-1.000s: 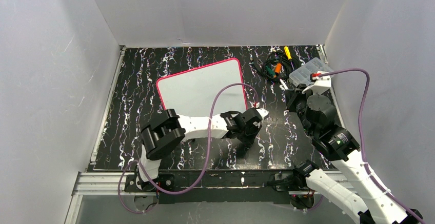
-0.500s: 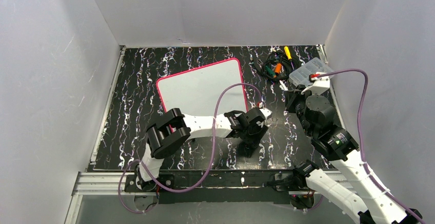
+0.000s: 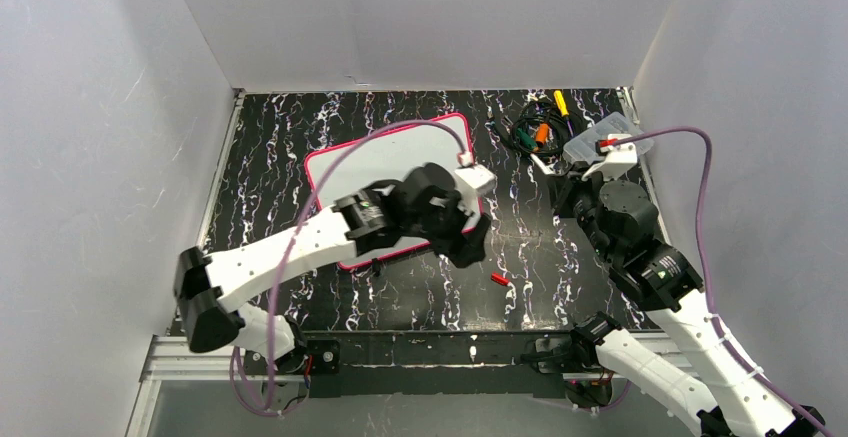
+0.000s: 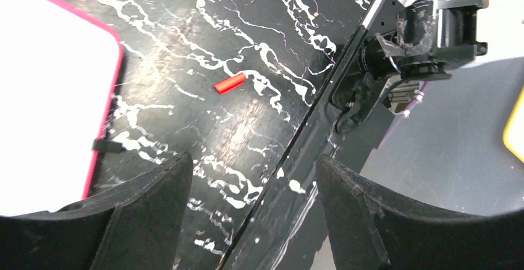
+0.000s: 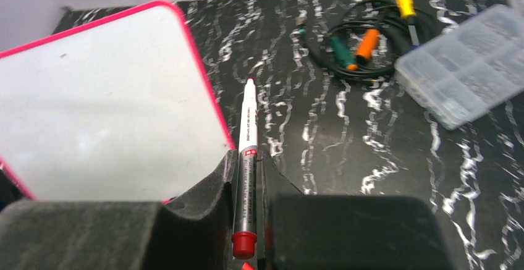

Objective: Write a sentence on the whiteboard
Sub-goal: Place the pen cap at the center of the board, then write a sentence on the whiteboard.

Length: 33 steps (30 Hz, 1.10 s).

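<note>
The whiteboard [image 3: 385, 162] with its pink-red rim lies flat on the black marbled table, also in the left wrist view [image 4: 49, 97] and the right wrist view [image 5: 111, 97]. Its visible surface is blank, so the sentence is not in view. My right gripper [image 5: 247, 166] is shut on a white marker [image 5: 246, 128], whose bare tip points away, just right of the board's edge. My left gripper [image 4: 252, 162] hangs open and empty above the board's near right corner [image 3: 468, 242]. A small red cap [image 3: 497, 279] lies on the table [image 4: 230, 83].
A clear compartment box [image 3: 600, 137] sits at the back right [image 5: 469, 66]. Beside it is a coil of black cable with orange, green and yellow handles [image 3: 535, 129] [image 5: 358, 47]. White walls enclose the table. The front rail [image 4: 309, 134] runs along the table's near edge.
My left gripper has opened and the red cap now lies on the table. The left arm has lifted and swung back over the board's corner. The right arm has barely moved.
</note>
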Available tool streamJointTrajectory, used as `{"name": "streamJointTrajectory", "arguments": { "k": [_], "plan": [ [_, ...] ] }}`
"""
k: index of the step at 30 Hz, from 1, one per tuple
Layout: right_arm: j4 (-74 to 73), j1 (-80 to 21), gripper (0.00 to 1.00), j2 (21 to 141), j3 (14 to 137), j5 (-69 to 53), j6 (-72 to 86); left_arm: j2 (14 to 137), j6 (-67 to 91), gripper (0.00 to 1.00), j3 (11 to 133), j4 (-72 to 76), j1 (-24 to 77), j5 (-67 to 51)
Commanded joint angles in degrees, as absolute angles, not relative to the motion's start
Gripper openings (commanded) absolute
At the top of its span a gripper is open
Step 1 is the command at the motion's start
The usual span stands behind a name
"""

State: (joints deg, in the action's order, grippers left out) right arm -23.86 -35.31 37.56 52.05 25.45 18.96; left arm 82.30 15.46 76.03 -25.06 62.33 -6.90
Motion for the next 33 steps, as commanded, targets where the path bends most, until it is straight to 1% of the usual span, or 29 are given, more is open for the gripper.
{"name": "streamJointTrajectory", "arguments": {
  "k": [1,4,9,13,17,18,20,25,28,30,33],
  "plan": [
    [-18.1,-35.3,0.01,40.8,54.5,12.2,16.7,73.4,12.6,0.71,75.8,-36.8,52.9,-12.1],
    [-13.9,-35.4,0.01,42.3,53.8,4.5,18.0,67.6,10.4,0.71,76.6,-41.0,44.0,-11.9],
    [-7.2,-35.9,0.01,45.3,52.6,-3.4,20.9,59.1,9.4,0.73,74.4,-39.6,26.9,-18.7],
    [-2.0,-37.7,0.01,47.8,52.1,-4.8,22.7,56.3,7.6,0.74,72.7,-37.6,13.3,-22.1],
    [2.4,-42.4,0.01,51.7,52.8,-2.5,22.8,55.5,12.1,0.74,66.5,-29.7,-3.2,-32.5],
    [3.3,-44.0,0.01,52.7,53.1,-1.5,22.7,55.2,13.7,0.74,64.8,-26.7,-5.6,-35.2],
    [5.7,-47.8,0.01,54.8,53.3,1.8,22.0,55.0,16.7,0.75,60.4,-21.2,-8.4,-38.0],
    [13.0,-57.2,0.01,62.5,54.9,9.1,19.5,55.6,20.1,0.73,54.3,-10.5,-12.9,-48.3],
    [17.3,-60.3,0.01,67.7,56.3,10.8,18.3,56.1,17.4,0.70,53.4,-11.5,-13.2,-46.9],
    [19.2,-61.2,0.01,71.3,57.8,10.8,18.0,56.6,15.9,0.65,53.2,-12.7,-13.3,-44.7],
    [21.6,-62.0,0.01,75.8,60.5,10.6,17.0,57.2,15.1,0.58,52.4,-12.0,-13.4,-45.2]
  ]
}}
